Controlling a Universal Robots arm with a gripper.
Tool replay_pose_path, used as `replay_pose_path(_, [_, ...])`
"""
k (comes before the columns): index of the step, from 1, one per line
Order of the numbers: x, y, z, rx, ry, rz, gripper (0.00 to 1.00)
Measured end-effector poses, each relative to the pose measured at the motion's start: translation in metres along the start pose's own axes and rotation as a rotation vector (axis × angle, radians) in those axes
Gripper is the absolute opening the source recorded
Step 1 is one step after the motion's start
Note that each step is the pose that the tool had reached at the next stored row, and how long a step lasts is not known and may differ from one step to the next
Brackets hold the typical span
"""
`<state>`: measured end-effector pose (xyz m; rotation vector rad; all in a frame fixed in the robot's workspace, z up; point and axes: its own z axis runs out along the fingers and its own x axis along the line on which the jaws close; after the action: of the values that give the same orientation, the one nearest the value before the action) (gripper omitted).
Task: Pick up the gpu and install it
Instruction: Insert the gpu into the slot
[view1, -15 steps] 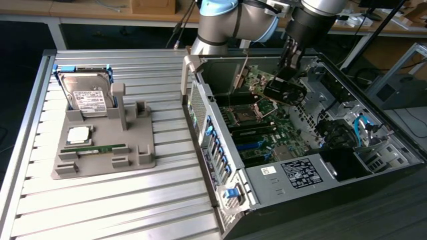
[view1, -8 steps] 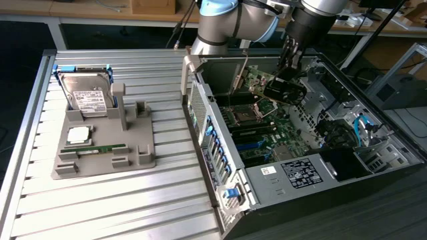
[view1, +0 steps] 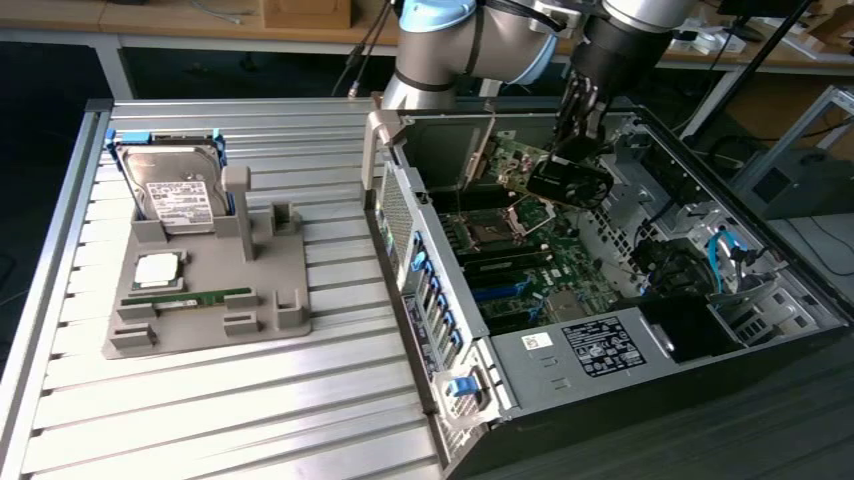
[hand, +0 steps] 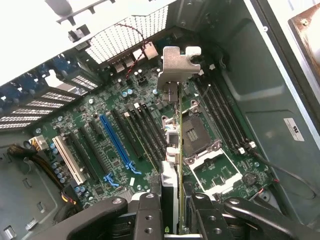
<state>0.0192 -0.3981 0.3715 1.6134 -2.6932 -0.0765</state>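
My end effector (hand: 172, 212) is clenched on the gpu (hand: 179, 145), edge-on above the motherboard (hand: 100, 145) inside the open computer case (view1: 441, 300), its silver bracket (hand: 178, 62) farthest from me. The power supply label (view1: 603, 345) and the case-wall sticker (hand: 296, 130) carry print I cannot read. My end effector hides the card's near end.

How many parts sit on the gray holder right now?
3: a hard drive upright, a processor chip lying flat near it, a green memory stick lying beside the chip. None seems hidden.
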Motion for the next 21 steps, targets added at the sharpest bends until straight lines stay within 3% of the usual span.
replay_pose_path(10, [0.0000, 0.0000, 0.0001, -0.0012, 0.0025, -0.053, 0.27])
replay_pose_path(21, [-0.0007, -0.0012, 0.0004, -0.0017, 0.0034, -0.074, 0.27])
